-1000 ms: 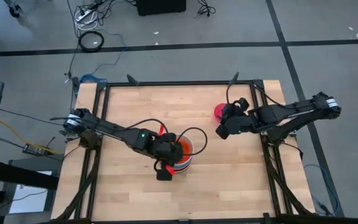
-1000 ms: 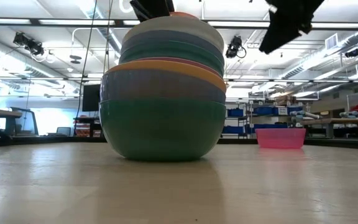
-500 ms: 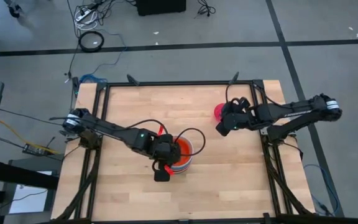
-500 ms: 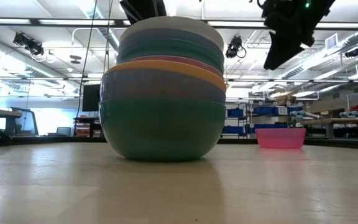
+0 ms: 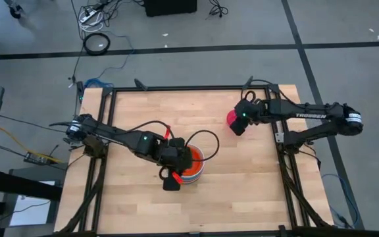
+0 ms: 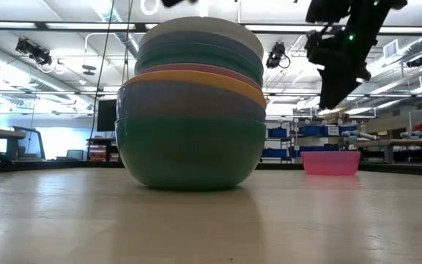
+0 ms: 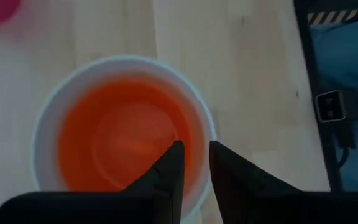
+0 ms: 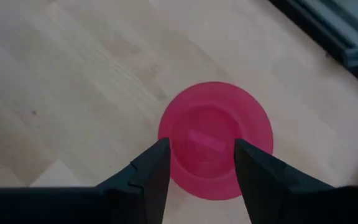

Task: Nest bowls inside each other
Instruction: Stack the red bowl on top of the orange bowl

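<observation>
Bowls sit one inside another in a tall stack point(image 6: 190, 110) near the middle of the table point(image 5: 137, 118). We see a teal bowl point(image 6: 190, 154) at the bottom, because it looks like the biggest one and the others fit into it. At the top sits a white bowl point(image 7: 42, 124) with an orange bowl point(image 7: 120, 134) inside it. They are packed this way so that each smaller bowl rests in a bigger one.

Our left gripper point(image 7: 194, 155) hangs just above the stack, over the rim of the orange bowl. Its fingers point(image 7: 169, 165) stand a small way apart. They hold nothing, so we think the orange bowl is let go and sits in its place.

One small red-pink bowl point(image 8: 215, 140) sits alone on the wood, well apart from the stack, toward the far right side of the table. It is the last one left out, so we think it goes in next.

Our right gripper point(image 8: 197, 165) hangs above that little bowl. Its fingers point(image 8: 151, 168) are partly open, both over the bowl as the wrist camera looks down. From the low view the gripper is up in the air and does not touch the bowl. It holds nothing yet.
</observation>
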